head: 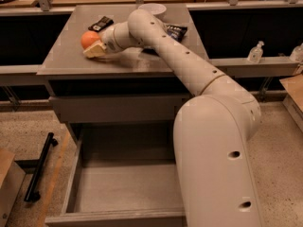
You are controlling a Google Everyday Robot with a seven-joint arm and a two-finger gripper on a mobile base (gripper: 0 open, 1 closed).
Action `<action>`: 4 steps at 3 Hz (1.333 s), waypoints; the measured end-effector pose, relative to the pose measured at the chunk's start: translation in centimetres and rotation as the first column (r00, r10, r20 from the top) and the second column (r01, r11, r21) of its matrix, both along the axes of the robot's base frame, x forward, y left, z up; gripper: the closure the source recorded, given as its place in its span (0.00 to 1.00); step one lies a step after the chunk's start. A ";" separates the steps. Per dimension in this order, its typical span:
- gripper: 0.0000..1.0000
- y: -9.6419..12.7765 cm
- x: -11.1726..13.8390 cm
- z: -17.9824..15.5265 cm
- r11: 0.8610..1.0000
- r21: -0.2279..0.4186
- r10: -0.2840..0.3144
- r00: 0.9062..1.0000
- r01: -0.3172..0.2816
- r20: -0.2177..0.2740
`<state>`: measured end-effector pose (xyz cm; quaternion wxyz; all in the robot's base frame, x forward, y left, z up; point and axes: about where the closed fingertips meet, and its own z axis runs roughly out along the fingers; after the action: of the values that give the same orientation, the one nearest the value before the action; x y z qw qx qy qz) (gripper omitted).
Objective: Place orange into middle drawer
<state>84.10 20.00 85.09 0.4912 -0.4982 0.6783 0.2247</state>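
The orange rests on the grey counter top near its left side. My gripper reaches across the counter from the right and sits right against the orange's front right side, low over the surface. Its tan tip partly covers the fruit. The middle drawer is pulled wide open below the counter, a deep grey box with nothing in it. My arm's large white body covers the drawer's right part.
A white bowl, a blue snack bag and a black packet lie at the back of the counter. A shut shallow drawer front sits above the open drawer. A black bar lies on the floor at the left.
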 end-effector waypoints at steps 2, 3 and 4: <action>0.96 -2.5 -2.7 4.1 0.999 -0.008 -0.033 0.997 0.034 0.064; 1.00 -3.4 -5.5 5.4 0.998 -0.057 0.007 0.999 -0.004 0.051; 1.00 -5.0 -11.2 5.7 0.990 -0.090 0.102 0.994 -0.104 -0.030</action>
<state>72.85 14.97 90.80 0.4471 -0.5516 0.6674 0.2246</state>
